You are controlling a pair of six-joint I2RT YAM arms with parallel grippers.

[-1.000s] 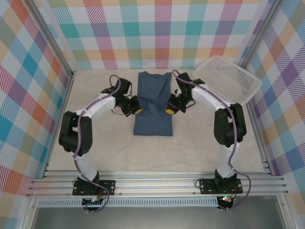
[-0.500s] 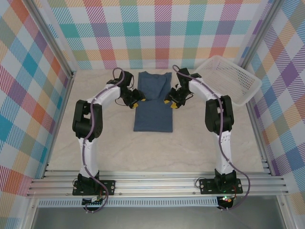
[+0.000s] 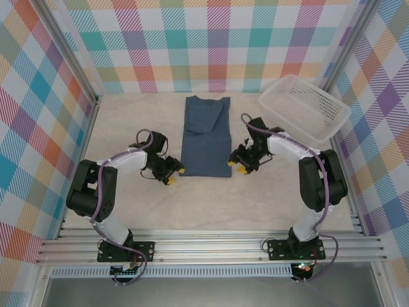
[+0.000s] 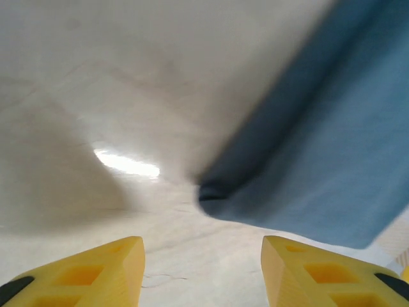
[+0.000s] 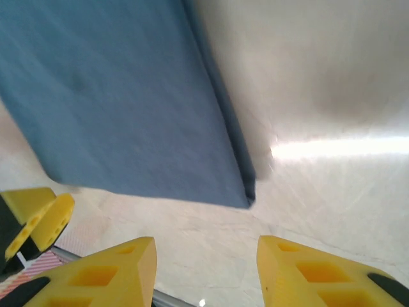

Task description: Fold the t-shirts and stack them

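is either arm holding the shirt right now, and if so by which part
Nothing is held. The left gripper and right gripper both have open jaws, empty, beside the near corners of the t-shirt.

White mesh basket, far right corner of beige table

No text, number, brand or sign can be read in any of the views. The t-shirt in the middle of the top view is plain blue cloth. The walls in the upper part of that frame carry a coloured check pattern, not letters.
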